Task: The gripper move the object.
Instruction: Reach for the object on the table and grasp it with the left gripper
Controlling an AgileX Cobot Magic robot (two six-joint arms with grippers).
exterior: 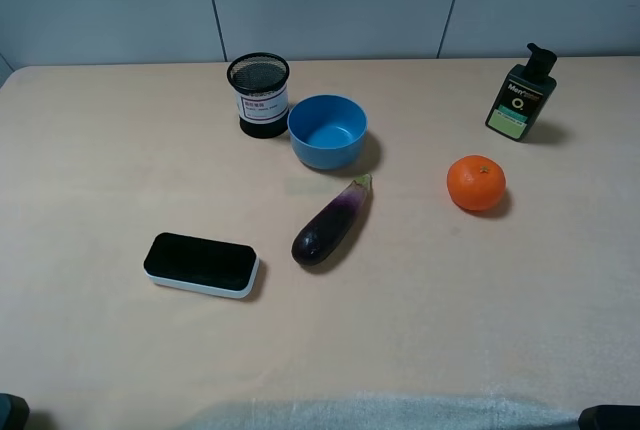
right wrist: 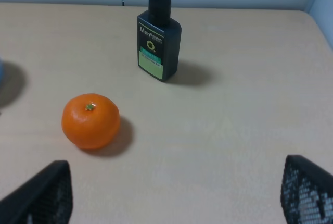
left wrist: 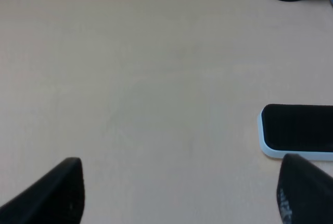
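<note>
The eggplant (exterior: pixel 332 222), glossy dark purple with a paler neck and a small green cap, lies in the middle of the table with its stem toward the blue bowl. It shows in neither wrist view. My left gripper (left wrist: pixel 182 198) is open and empty over bare table, far to the left of the eggplant. My right gripper (right wrist: pixel 174 198) is open and empty, high at the front right, facing the orange. In the exterior high view only dark corners of the arms show, at the bottom left (exterior: pixel 10 413) and bottom right (exterior: pixel 610 417).
A black-and-white eraser (exterior: pixel 201 264) lies left of the eggplant and shows in the left wrist view (left wrist: pixel 299 130). A blue bowl (exterior: pixel 327 132) and a mesh pen cup (exterior: pixel 259 96) stand behind. An orange (exterior: pixel 476 182) (right wrist: pixel 90 121) and a dark pump bottle (exterior: pixel 519 94) (right wrist: pixel 157 44) are on the right.
</note>
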